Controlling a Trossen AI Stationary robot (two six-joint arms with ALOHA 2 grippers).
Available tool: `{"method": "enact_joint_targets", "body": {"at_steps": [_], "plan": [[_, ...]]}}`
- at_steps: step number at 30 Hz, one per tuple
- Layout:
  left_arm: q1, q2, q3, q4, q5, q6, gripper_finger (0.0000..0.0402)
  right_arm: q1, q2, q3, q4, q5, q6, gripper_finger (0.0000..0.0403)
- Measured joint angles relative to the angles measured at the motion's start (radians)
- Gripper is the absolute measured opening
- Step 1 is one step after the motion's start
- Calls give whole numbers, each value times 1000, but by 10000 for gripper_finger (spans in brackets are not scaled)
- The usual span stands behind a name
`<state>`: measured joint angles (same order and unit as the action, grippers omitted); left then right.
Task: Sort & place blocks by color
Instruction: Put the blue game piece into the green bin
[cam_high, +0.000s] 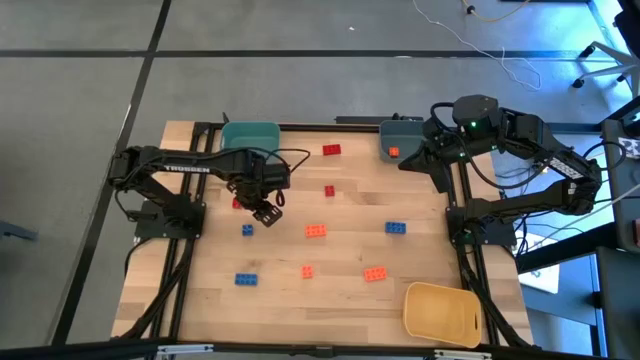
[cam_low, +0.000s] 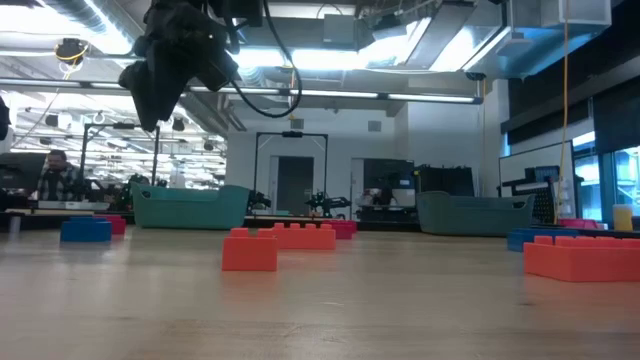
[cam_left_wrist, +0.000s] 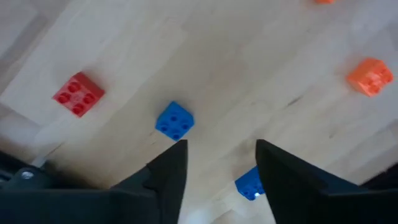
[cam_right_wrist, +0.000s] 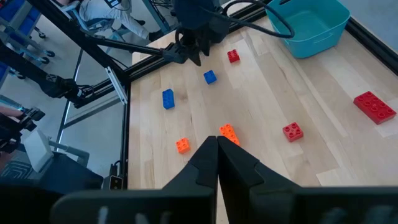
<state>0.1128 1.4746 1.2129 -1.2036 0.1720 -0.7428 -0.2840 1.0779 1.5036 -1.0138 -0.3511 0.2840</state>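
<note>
Small studded blocks lie scattered on the wooden table: red ones (cam_high: 331, 150) (cam_high: 329, 190), orange ones (cam_high: 316, 230) (cam_high: 375, 273) and blue ones (cam_high: 396, 228) (cam_high: 246, 279). My left gripper (cam_left_wrist: 221, 152) hangs open above the table's left part (cam_high: 266, 211), pointing down, with nothing between its fingers. A square blue block (cam_left_wrist: 175, 120) lies just past its fingertips, and a red block (cam_left_wrist: 78, 94) lies farther off. My right gripper (cam_right_wrist: 217, 146) is shut and empty, raised at the far right by the grey-blue bin (cam_high: 400, 135).
A teal bin (cam_high: 250, 135) stands at the far left edge. The grey-blue bin at the far right has an orange block (cam_high: 394, 152) in it. A yellow bin (cam_high: 443, 312) sits at the near right corner. Bare wood lies between the scattered blocks.
</note>
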Motion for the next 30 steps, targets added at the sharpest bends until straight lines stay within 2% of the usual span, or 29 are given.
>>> {"method": "enact_joint_targets", "body": {"at_steps": [4,7,11,20,23,26,30], "plan": [[-5,0,0,-12,-9,91,219,0,0,0,0,0,-1,12],[-16,0,0,-13,23,223,223,0,0,0,0,0,-2,12],[-60,0,0,-15,-3,280,223,0,0,0,0,0,0,12],[-200,0,0,-16,-142,284,224,0,0,0,0,0,-2,12],[-245,0,0,-16,-204,284,224,0,0,0,18,7,-121,12],[-285,0,0,-12,-205,274,224,0,0,0,40,33,-228,12],[-322,0,0,5,-205,248,224,0,0,0,43,42,-264,12]]}}
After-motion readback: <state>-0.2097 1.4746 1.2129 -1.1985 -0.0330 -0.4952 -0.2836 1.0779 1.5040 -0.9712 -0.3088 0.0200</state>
